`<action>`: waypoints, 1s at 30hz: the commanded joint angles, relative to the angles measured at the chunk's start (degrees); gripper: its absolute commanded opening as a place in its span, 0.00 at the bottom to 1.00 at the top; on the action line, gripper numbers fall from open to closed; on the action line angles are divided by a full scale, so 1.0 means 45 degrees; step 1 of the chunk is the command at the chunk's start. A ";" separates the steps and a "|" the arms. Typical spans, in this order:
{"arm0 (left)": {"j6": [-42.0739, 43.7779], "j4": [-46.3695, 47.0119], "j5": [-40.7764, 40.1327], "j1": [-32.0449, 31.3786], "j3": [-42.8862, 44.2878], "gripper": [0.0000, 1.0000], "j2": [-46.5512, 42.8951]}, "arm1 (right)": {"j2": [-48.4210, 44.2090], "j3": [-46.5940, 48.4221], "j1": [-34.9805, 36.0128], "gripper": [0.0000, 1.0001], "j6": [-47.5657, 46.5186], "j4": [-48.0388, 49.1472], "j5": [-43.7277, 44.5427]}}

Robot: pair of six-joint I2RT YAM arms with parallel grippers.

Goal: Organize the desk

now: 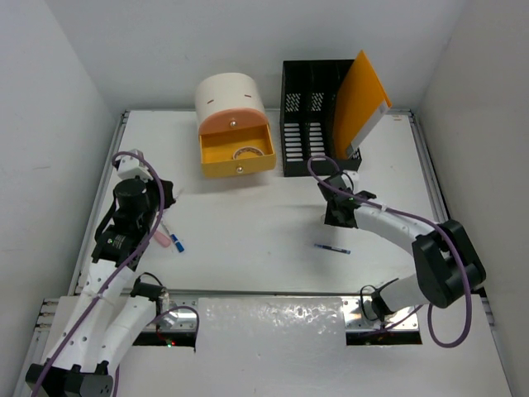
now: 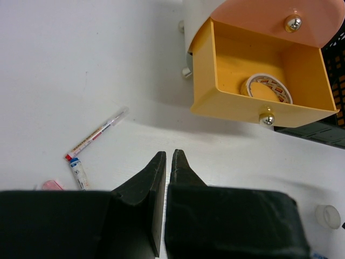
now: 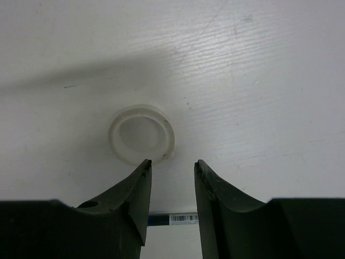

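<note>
The desk (image 1: 248, 211) is a white tabletop with a foil strip (image 1: 273, 324) at its near edge. My right gripper (image 3: 172, 163) hovers open over the middle right of the desk, nothing between its fingers. A small white round cap (image 3: 141, 134) lies just beyond its left fingertip (image 3: 144, 168). A blue pen (image 1: 332, 247) lies on the desk nearer to me. My left gripper (image 2: 168, 156) is shut and empty, high over the left side. On its near side lie a thin pen (image 2: 97, 132), a short blue-capped marker (image 2: 79, 172) and a pink eraser (image 2: 52, 185).
A white and orange drawer unit (image 1: 230, 101) stands at the back, its yellow drawer (image 2: 253, 102) pulled open with a tape roll (image 2: 268, 89) inside. Right of it stands a black file rack (image 1: 310, 116) holding an orange folder (image 1: 359, 103). Metal rails (image 1: 430, 182) edge the desk.
</note>
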 commanded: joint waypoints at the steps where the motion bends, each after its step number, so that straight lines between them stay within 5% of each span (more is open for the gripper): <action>1: 0.0173 0.0352 0.0052 -0.0106 0.0104 0.00 -0.0050 | -0.0427 0.0452 -0.0174 0.36 0.0238 0.0452 0.0037; 14: 0.0251 0.0391 -0.0026 -0.0087 0.0338 0.00 0.0048 | 0.0705 -0.0132 -0.0682 0.33 0.0413 0.1505 -0.0001; 16: 0.0271 0.0372 -0.0065 -0.0087 0.0338 0.00 0.0067 | 0.0725 -0.0444 -0.0721 0.28 0.0258 0.2227 -0.0351; 20: 0.0310 0.0313 -0.0104 -0.0087 0.0358 0.00 0.0048 | 0.0843 -0.0407 -0.0741 0.01 0.0160 0.2308 -0.0412; 30: 0.0330 0.0332 -0.0299 -0.0087 0.0260 0.00 -0.0011 | -0.1462 0.2328 -0.0292 0.00 -0.2085 0.0316 0.0018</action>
